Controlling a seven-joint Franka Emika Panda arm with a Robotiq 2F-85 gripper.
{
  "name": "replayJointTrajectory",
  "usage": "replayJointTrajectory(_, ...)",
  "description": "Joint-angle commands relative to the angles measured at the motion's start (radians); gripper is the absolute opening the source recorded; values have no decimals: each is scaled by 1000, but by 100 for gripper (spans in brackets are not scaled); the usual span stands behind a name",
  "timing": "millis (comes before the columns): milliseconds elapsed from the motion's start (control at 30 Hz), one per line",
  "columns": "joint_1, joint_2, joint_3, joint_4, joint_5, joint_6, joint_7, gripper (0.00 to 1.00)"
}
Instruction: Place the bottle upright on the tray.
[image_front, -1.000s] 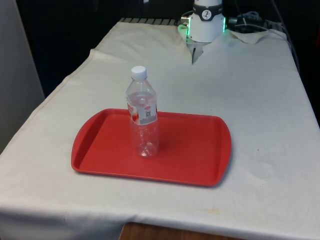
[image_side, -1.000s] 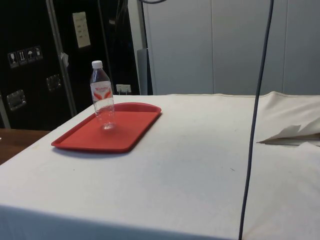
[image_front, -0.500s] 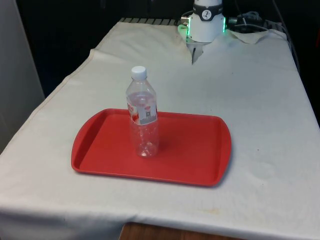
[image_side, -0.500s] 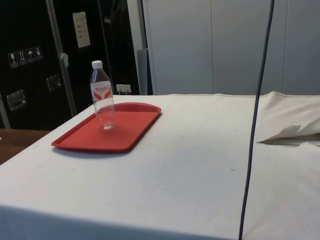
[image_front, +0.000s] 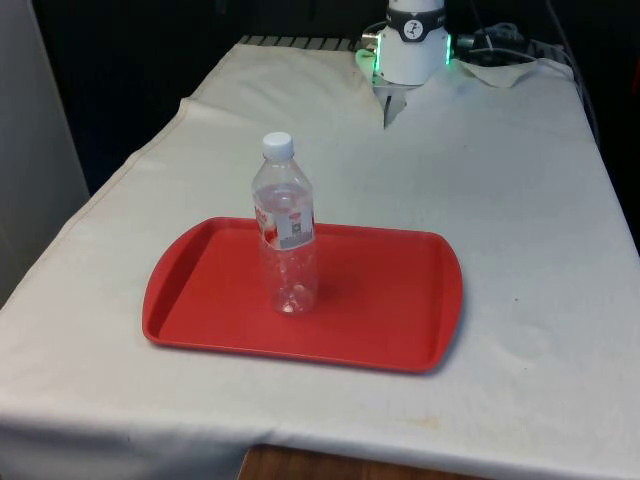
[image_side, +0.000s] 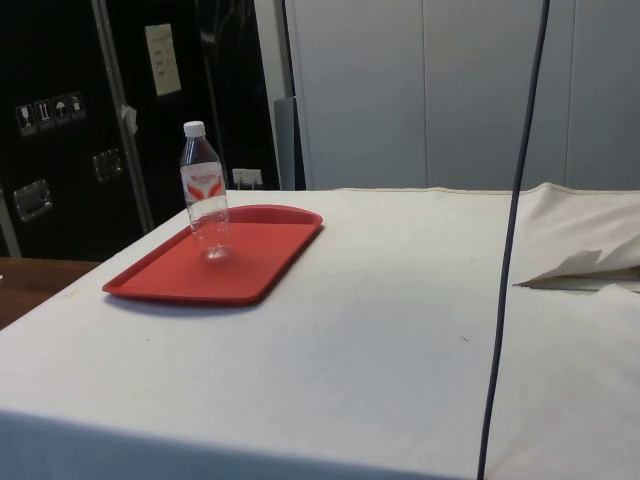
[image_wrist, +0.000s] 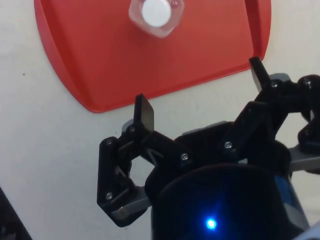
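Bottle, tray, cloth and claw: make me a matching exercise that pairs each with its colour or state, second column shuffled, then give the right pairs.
Column one:
1. bottle
2. tray
3. cloth
4. claw

Column two:
A. red, lying flat on the table
B. open and empty, over the table beside the tray's edge
C. clear with a white cap, standing upright
D. white, spread over the table

Pairs: 1-C, 2-A, 3-D, 4-B
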Motion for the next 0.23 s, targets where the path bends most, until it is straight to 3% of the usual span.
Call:
replayJointTrajectory(0,4,-1,-3,1,-12,-10,19,100)
replayJointTrajectory(200,0,0,4,-1,0,-6,32,100)
